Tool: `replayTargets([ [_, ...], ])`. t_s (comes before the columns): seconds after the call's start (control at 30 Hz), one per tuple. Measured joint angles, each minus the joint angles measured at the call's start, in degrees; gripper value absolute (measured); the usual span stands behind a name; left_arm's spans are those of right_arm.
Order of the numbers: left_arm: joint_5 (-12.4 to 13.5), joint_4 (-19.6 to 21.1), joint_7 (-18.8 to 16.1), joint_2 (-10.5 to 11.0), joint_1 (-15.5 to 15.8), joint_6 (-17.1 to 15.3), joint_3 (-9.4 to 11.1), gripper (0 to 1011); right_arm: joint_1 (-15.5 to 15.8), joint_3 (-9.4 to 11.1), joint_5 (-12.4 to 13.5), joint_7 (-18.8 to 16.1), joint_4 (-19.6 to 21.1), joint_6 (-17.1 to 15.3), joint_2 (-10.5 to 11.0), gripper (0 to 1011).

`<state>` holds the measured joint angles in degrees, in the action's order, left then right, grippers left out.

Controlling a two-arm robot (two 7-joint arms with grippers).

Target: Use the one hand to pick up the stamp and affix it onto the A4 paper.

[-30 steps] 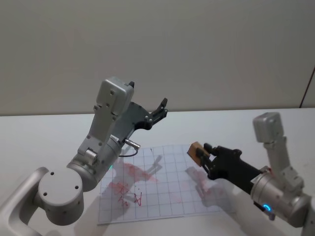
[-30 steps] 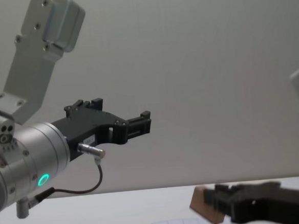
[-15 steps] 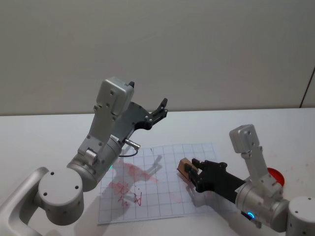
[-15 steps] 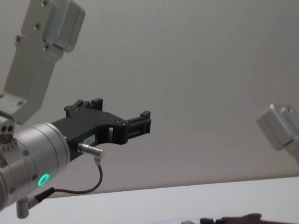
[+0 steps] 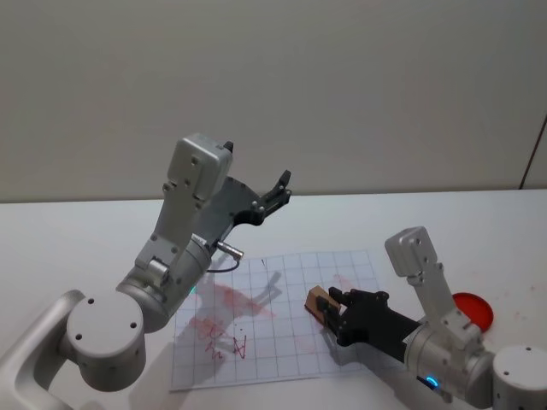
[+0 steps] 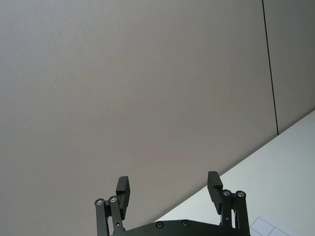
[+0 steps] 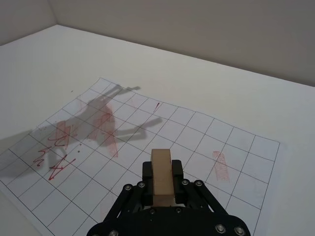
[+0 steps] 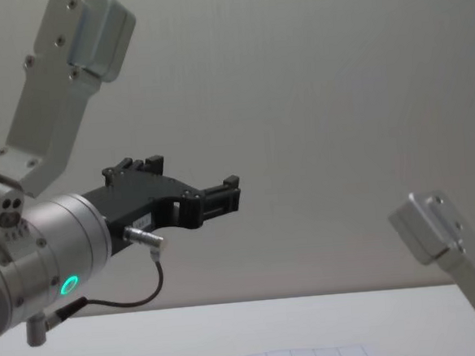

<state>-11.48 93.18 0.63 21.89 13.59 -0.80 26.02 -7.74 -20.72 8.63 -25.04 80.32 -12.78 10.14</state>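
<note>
No printed word, brand or number can be read anywhere. The A4 paper (image 7: pixel 197 128) carries a red hand-drawn scrawl (image 7: pixel 61 166) shaped roughly like a capital A beside a zigzag, and smudged red imprints (image 7: pixel 221 164) too faint to read.

Table (image 5: pixel 444 224): white, plain top, seen running back to the wall.
Wall (image 5: pixel 359 85): flat grey-beige, unmarked, met by the table's far edge.
Red disc (image 5: pixel 477 309): round and low, laid flat on the table towards its right side, partly hidden.
Dark thin line (image 6: pixel 269 69): seen running down the wall to the table; whether seam or cable cannot be told.
</note>
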Motion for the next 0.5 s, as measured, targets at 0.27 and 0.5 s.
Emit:
replayTargets([
  [0.27, 0.0, 0.0, 0.0, 0.0, 0.0, 0.0, 0.0, 1001, 0.2, -0.3, -2.1, -0.7, -0.3, -0.1, 0.5, 212],
  [0.5, 0.0, 0.0, 0.0, 0.0, 0.0, 0.0, 0.0, 1001, 0.2, -0.5, -2.5, -0.8, -0.5, 1.0, 0.6, 213],
])
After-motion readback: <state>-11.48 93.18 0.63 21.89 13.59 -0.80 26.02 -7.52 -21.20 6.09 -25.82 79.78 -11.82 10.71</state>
